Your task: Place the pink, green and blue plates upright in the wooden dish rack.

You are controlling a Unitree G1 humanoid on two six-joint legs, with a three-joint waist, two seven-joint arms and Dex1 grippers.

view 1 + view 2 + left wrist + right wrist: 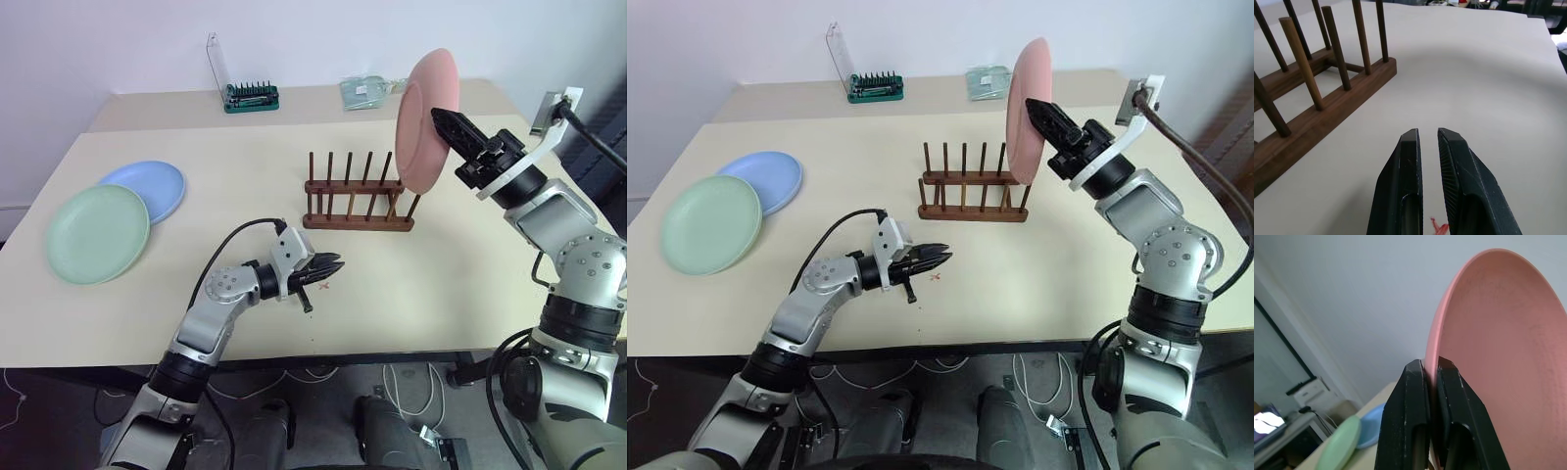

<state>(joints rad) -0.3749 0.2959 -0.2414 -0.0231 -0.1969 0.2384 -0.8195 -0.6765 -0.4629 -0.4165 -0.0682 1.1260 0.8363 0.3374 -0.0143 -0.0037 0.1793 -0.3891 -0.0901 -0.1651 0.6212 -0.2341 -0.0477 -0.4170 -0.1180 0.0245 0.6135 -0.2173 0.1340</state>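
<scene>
My right gripper (438, 115) is shut on the rim of the pink plate (423, 122), holding it upright in the air above the right end of the wooden dish rack (358, 221). The rack's pegs stand bare. At the table's left the green plate (96, 235) lies flat, overlapping the blue plate (157, 184) behind it. My left gripper (338, 264) hovers low over the table in front of the rack, its fingers (1410, 161) nearly together with nothing between them.
A green-based bit holder with a clear panel (250, 95) and a clear packet (364, 91) sit on the back table. A small red mark (1439, 227) is on the tabletop under my left gripper. The table's front edge runs just below my left arm.
</scene>
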